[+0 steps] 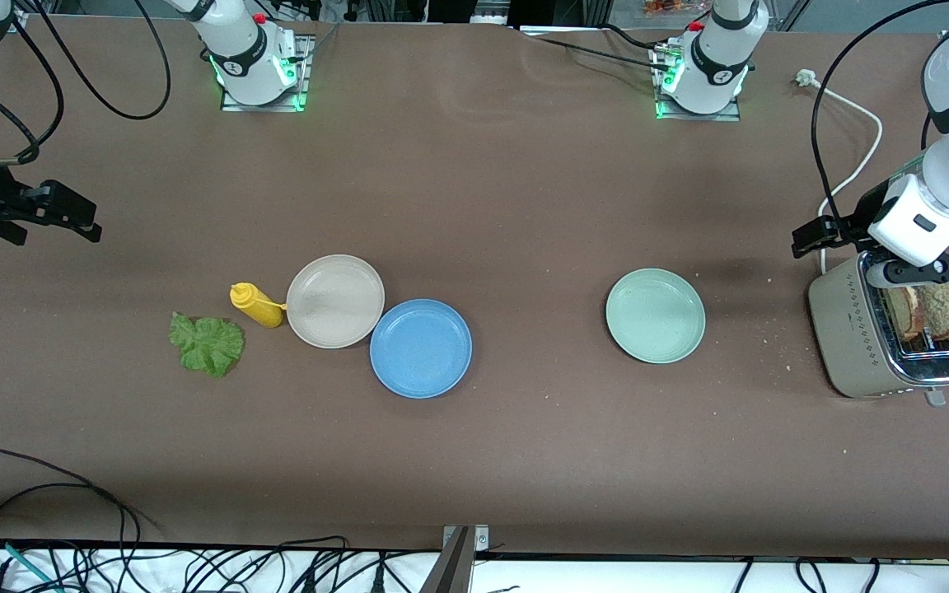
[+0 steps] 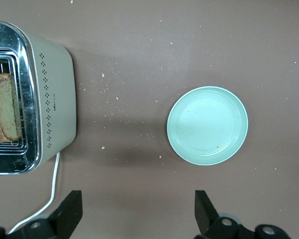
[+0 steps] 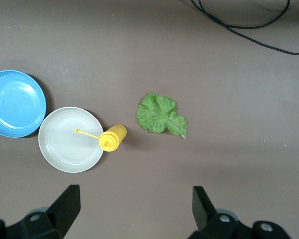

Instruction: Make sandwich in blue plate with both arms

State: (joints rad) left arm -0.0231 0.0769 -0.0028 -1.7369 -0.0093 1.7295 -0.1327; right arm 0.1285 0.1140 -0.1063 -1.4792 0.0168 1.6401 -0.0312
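Blue plate [image 1: 420,348]: bare, nothing assembled.
Bread [image 1: 934,310]: both slices in the toaster [image 1: 862,346].
Lettuce [image 1: 207,344]: on the counter [image 1: 507,206].
Left claw [image 2: 138,214]: apart, above the toaster.
Right claw [image 3: 134,211]: apart, waiting high.

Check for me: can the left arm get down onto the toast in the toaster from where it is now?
Probably yes. The left gripper hangs open above the toaster, and both bread slices stand up out of the slots with nothing covering them.
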